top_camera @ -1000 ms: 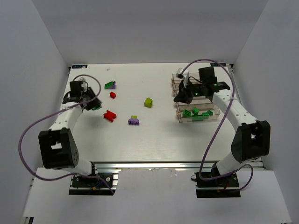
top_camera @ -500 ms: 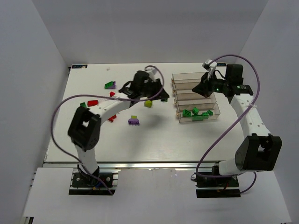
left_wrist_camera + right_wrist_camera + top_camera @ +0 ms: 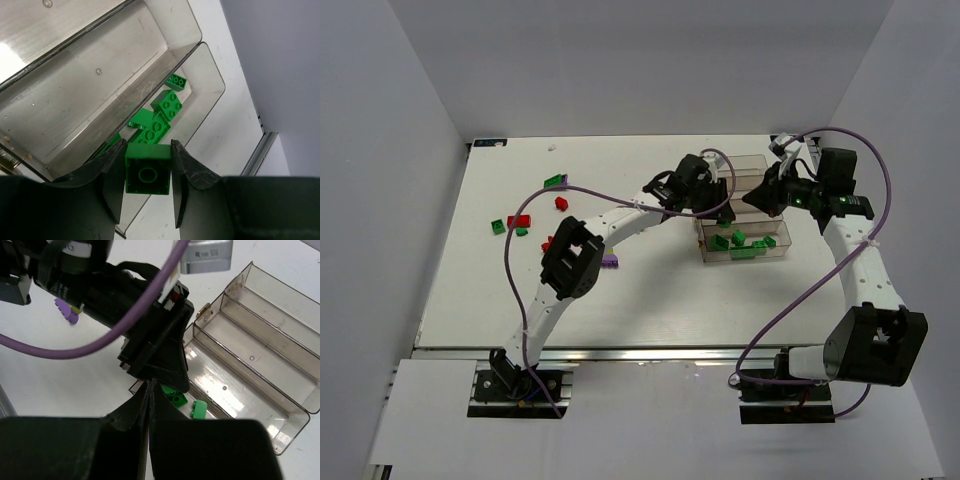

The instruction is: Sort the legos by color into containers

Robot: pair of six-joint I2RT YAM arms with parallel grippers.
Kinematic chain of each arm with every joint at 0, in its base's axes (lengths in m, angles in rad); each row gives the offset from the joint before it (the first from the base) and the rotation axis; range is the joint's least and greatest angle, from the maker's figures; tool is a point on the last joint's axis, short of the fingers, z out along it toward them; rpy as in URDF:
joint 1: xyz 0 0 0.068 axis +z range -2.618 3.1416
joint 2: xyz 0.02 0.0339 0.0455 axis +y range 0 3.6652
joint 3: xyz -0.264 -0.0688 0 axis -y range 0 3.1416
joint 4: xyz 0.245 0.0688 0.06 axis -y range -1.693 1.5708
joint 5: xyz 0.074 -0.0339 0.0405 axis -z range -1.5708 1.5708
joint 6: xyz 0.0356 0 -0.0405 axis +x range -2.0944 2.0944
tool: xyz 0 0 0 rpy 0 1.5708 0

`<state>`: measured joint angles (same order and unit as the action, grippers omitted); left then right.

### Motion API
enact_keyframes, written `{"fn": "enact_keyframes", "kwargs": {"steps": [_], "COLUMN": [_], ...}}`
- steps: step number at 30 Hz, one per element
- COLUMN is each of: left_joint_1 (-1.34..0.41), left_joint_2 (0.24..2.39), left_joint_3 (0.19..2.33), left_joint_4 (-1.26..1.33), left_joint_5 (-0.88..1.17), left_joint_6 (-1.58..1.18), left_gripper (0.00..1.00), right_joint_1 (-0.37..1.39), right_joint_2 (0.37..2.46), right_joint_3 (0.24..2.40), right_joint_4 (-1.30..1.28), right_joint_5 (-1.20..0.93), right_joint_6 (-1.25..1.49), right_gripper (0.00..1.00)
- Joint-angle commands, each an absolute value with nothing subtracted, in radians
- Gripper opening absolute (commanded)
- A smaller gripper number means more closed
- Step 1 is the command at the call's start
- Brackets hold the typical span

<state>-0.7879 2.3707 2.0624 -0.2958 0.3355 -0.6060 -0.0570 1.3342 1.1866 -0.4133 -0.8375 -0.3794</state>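
Note:
My left gripper [image 3: 147, 176] is shut on a green lego [image 3: 147, 174], held just above the near end of the clear containers [image 3: 752, 168]. In the top view it [image 3: 718, 208] reaches across the table to them. The nearest bin [image 3: 212, 85] holds several green legos [image 3: 161, 116], also in the top view [image 3: 740, 243]; the other bins look empty. My right gripper [image 3: 148, 390] is shut and empty, hovering over the bins [image 3: 753, 197] beside the left gripper. Loose legos lie to the left: green [image 3: 556, 181], red [image 3: 561, 203], red [image 3: 518, 221], purple [image 3: 609, 261].
The stretched left arm [image 3: 620, 218] crosses the table's middle and hides part of it. The right wrist view shows the left gripper's black body [image 3: 155, 347], two green legos [image 3: 175, 397] under it and a purple lego [image 3: 67, 310]. White walls enclose the table.
My left arm has swung from the far left across to the bins with the green lego. My right gripper has moved back to the right, off the bins' left end.

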Motion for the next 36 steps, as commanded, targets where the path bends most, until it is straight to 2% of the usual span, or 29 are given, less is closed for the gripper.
{"fn": "enact_keyframes", "kwargs": {"steps": [1,6,13,19,22,25,27,28,29,31,33,35,36], "left_joint_1": [-0.799,-0.816,-0.828,-0.828,-0.830,-0.827,-0.809,-0.799,-0.776,-0.750,-0.694,-0.620,-0.595], "left_joint_2": [2.370,2.381,2.376,2.355,2.327,2.264,2.177,2.139,2.096,1.952,1.847,1.688,1.634], "left_joint_3": [2.123,2.126,2.129,2.117,2.097,2.073,2.001,1.961,1.909,1.727,1.598,1.409,1.357], "left_joint_4": [-0.351,-0.367,-0.382,-0.394,-0.396,-0.411,-0.402,-0.390,-0.373,-0.313,-0.258,-0.226,-0.221], "left_joint_5": [0.311,0.302,0.296,0.281,0.261,0.195,0.140,0.124,0.115,0.086,0.072,0.066,0.058], "left_joint_6": [-0.586,-0.583,-0.578,-0.565,-0.555,-0.535,-0.528,-0.529,-0.534,-0.543,-0.572,-0.612,-0.621], "left_gripper": [0.26,0.40,0.53,0.64,0.64,0.59,0.43,0.33,0.20,0.14,0.14,0.19,0.36], "right_joint_1": [-0.067,-0.072,-0.072,-0.072,-0.071,-0.072,-0.072,-0.072,-0.071,-0.049,-0.012,0.084,0.115], "right_joint_2": [1.310,1.322,1.342,1.351,1.353,1.355,1.358,1.364,1.371,1.400,1.426,1.468,1.482], "right_joint_3": [1.181,1.184,1.192,1.210,1.227,1.249,1.268,1.278,1.288,1.327,1.364,1.411,1.422], "right_joint_4": [-0.383,-0.382,-0.387,-0.417,-0.433,-0.448,-0.471,-0.507,-0.531,-0.587,-0.681,-0.709,-0.698], "right_joint_5": [-0.865,-0.874,-0.885,-0.911,-0.920,-0.937,-0.972,-1.023,-1.054,-1.098,-1.103,-1.037,-1.007], "right_joint_6": [-0.368,-0.370,-0.376,-0.399,-0.417,-0.448,-0.494,-0.521,-0.553,-0.665,-0.739,-0.799,-0.798], "right_gripper": [0.00,0.00,0.00,0.11,0.16,0.20,0.25,0.31,0.35,0.41,0.47,0.48,0.48]}}
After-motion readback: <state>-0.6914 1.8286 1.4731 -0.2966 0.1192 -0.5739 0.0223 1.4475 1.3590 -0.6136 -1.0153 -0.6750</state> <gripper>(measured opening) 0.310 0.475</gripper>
